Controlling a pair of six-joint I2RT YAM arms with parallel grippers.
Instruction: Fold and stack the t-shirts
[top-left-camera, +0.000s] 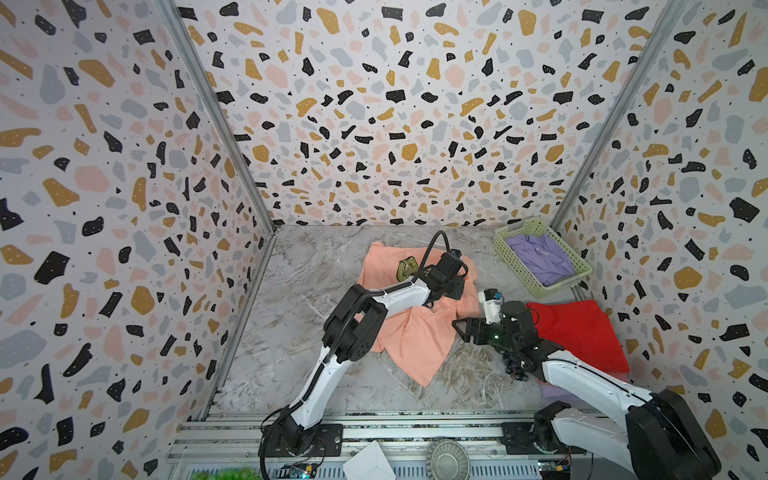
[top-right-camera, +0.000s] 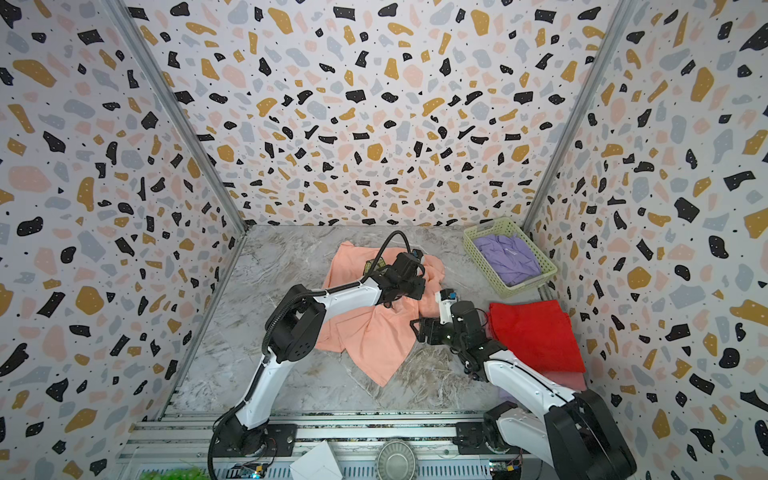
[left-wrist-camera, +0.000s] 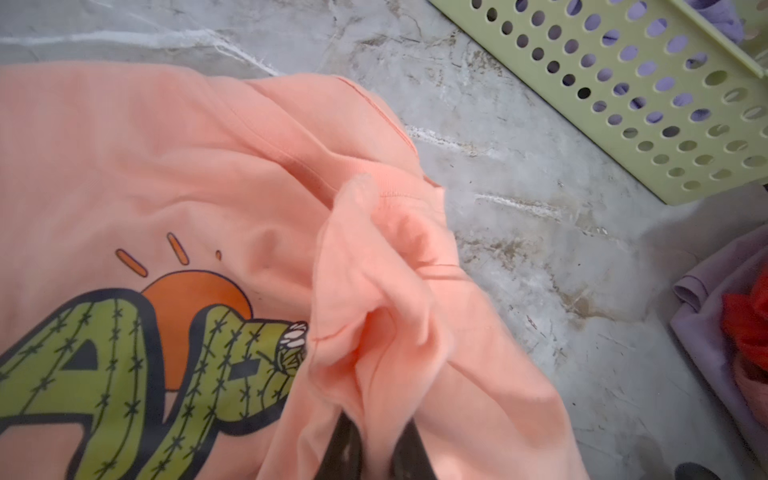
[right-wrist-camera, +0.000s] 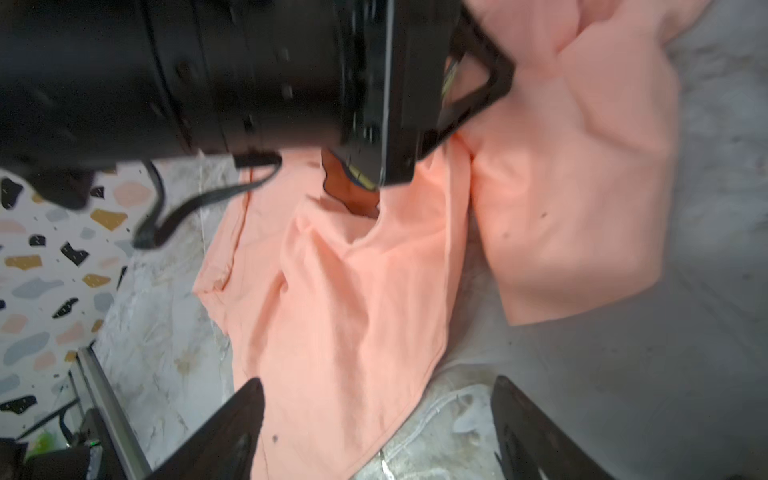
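The left gripper (left-wrist-camera: 372, 434) is pinched shut on a bunched fold of the peach t-shirt (top-left-camera: 415, 340), which lies crumpled mid-table. Its loose near edge lies just ahead of the right gripper (right-wrist-camera: 376, 395), jaws wide and empty, likely the nearer arm for it

Partial green lettering (left-wrist-camera: 124, 374) on peach t-shirt (left-wrist-camera: 145, 166), unreadable

left arm (top-left-camera: 309, 390), right arm (top-left-camera: 582, 374): white shells, black joints; ribbed black cable (top-left-camera: 439, 232) on left, green LED (top-left-camera: 494, 336) on right.
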